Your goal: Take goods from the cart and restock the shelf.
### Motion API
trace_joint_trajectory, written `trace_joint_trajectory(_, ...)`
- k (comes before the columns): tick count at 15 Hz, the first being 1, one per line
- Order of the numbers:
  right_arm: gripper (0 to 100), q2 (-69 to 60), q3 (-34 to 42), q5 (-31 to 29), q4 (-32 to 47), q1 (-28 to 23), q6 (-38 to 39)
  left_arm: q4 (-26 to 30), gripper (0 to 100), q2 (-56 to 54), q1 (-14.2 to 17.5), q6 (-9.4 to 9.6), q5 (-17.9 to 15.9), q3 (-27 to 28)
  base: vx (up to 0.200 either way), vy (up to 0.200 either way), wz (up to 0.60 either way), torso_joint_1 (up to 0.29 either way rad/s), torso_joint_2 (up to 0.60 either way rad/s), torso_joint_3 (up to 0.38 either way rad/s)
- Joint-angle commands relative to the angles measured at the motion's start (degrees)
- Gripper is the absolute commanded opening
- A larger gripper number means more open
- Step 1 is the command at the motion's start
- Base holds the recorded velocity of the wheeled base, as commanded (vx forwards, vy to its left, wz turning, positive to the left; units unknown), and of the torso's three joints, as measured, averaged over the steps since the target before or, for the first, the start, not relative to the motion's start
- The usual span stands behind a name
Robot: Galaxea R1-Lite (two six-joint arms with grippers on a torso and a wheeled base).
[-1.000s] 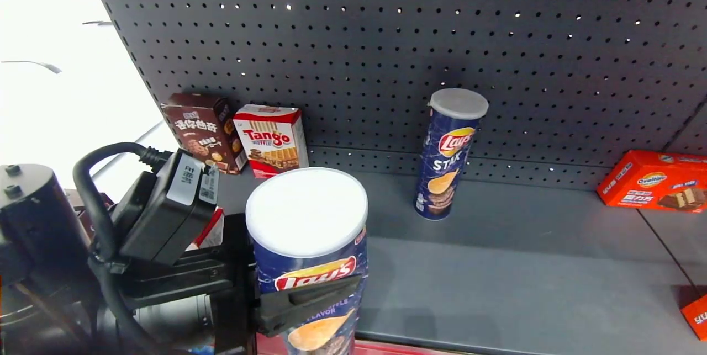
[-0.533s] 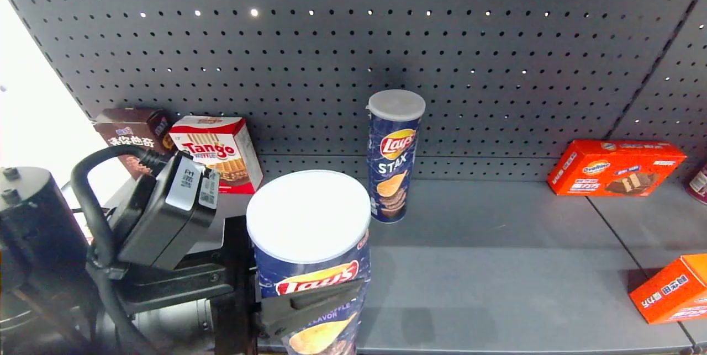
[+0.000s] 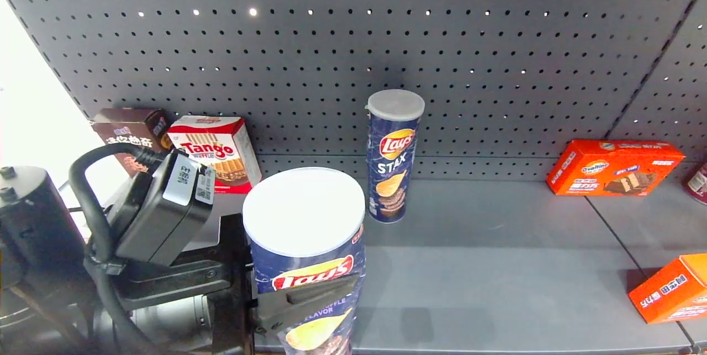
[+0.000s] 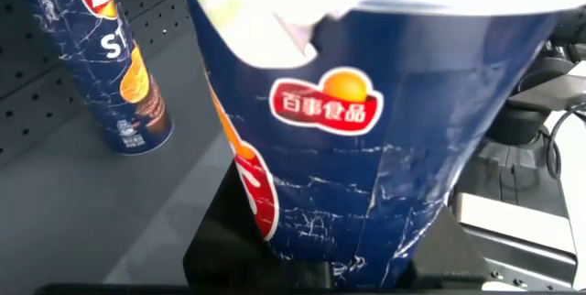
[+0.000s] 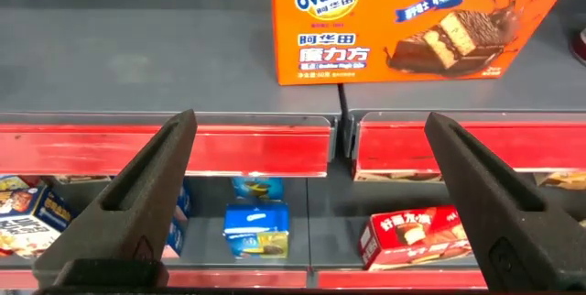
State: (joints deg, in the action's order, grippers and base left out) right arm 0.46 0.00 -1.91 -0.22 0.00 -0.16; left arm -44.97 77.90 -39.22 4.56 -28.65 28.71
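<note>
Fingers [image 3: 309, 297] of the left gripper [image 3: 305, 286] clamp a dark blue cylindrical chip can with a white plastic lid [image 3: 304, 217] upright at the grey metal shelf's [image 3: 497, 266] front edge; the right gripper [image 5: 309, 123] gapes open, facing an orange cardboard box [image 5: 412, 20].

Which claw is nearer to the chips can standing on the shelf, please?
Left. The left claw, gripping a second can, sits just before the standing can; the right claw faces an orange box farther right.
</note>
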Motion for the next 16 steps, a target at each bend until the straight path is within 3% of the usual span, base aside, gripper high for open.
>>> trace_joint_trajectory(1, 100, 0.06, 0.0, -0.02, -0.04, 0.0, -0.02, -0.03, 0, -0.11, 0.9, 0.01, -0.18, 0.03, 0.0, 0.0, 0.0, 0.0, 0.0, 0.0)
trace_joint_trajectory(7, 100, 0.06, 0.0, 0.42, 0.04, 0.0, -0.19, -2.05, 0, -1.7, 3.89, 0.1, -0.62, -0.58, 0.0, 0.0, 0.0, 0.0, 0.0, 0.0)
trace_joint_trajectory(8, 100, 4.81, -5.89, 0.07, -0.31, 0.0, -0.63, -5.04, 0, -1.35, 3.89, -0.08, -0.53, -0.85, 0.0, 0.0, 0.0, 0.0, 0.0, 0.0)
trace_joint_trajectory(9, 100, 23.0, -20.74, 1.12, -0.92, 1.76, 2.18, -5.13, 0, 0.15, 3.8, -1.13, -0.44, 1.44, 0.0, 0.0, 0.0, 0.0, 0.0, 0.0)
trace_joint_trajectory(11, 100, 23.27, -23.29, 4.64, -0.66, 4.39, 1.04, -5.57, 0, 0.76, 3.89, -2.54, -0.36, 2.84, 0.0, 0.0, 0.0, 0.0, 0.0, 0.0)
trace_joint_trajectory(16, 100, 35.57, -30.76, 8.77, -0.48, 11.16, -3.45, -5.65, 0, 0.41, 3.8, -2.54, -0.36, 2.76, 0.0, 0.0, 0.0, 0.0, 0.0, 0.0)
